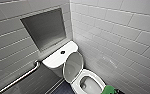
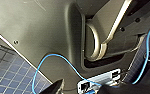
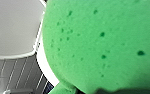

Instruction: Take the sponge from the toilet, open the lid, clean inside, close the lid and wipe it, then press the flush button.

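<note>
The sponge [image 1: 110,89] is green and is at the near right, by the near rim of the toilet [image 1: 97,78]. The right end effector [image 1: 116,91] pinches it. The lid [image 1: 73,67] stands up against the tank, near the flush button [image 1: 63,52]. I cannot tell if the left end effector is spread or pressed together.

One toilet [image 1: 96,77], one lid [image 1: 73,66], one flush button [image 1: 62,52] and one green sponge [image 1: 108,89] were counted. One metal grab bar [image 1: 21,77], one recessed wall niche [image 1: 44,28] and one blue cable [image 2: 66,62] were also counted.
</note>
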Controlling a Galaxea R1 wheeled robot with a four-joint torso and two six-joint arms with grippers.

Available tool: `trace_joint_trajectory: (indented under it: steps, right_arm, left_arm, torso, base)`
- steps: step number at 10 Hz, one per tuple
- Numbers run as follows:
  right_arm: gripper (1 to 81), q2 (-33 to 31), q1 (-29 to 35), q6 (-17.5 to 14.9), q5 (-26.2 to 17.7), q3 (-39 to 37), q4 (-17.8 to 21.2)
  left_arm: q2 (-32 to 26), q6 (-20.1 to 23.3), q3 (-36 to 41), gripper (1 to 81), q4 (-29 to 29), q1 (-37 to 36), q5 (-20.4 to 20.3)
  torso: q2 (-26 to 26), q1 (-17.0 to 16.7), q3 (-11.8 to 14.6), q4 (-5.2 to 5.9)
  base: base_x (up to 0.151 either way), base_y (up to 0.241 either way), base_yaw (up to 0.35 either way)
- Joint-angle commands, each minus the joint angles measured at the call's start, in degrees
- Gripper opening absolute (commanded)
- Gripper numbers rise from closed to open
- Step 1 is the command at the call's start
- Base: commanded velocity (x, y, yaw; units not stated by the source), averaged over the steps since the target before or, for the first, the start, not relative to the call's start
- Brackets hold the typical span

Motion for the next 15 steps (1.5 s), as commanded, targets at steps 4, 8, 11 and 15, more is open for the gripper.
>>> trace_joint_trajectory:
  steps: [4, 8, 11, 15]
  right_arm:
    - [1.0, 8.6, 14.7, 0.1, -11.3, -10.3, 1.4]
    - [1.0, 12.7, 17.3, 0.1, -12.9, -12.9, 0.9]
    - [1.0, 13.8, 18.4, 0.1, -13.2, -14.3, 1.0]
    - [1.0, 15.3, 19.4, 0.0, -13.2, -15.6, 0.7]
  left_arm:
    - [-0.4, 0.6, 0.4, 81.1, -0.1, 0.5, 5.0]
    - [0.0, 0.4, 0.4, 81.1, -0.8, 0.5, 4.5]
    - [-0.1, 0.1, 0.4, 81.1, -0.8, 0.6, 4.2]
    - [-0.1, 0.1, 0.4, 81.1, -0.8, 0.5, 4.2]
  torso:
    - [0.0, 0.0, 0.0, 0.00]
    - [0.0, 0.0, 0.0, 0.00]
    - [0.0, 0.0, 0.0, 0.00]
    - [0.0, 0.0, -0.5, 0.00]
  base:
    - [0.000, 0.000, 0.000]
    - [0.000, 0.000, 0.000]
    - [0.000, 0.000, 0.000]
    - [0.000, 0.000, 0.000]
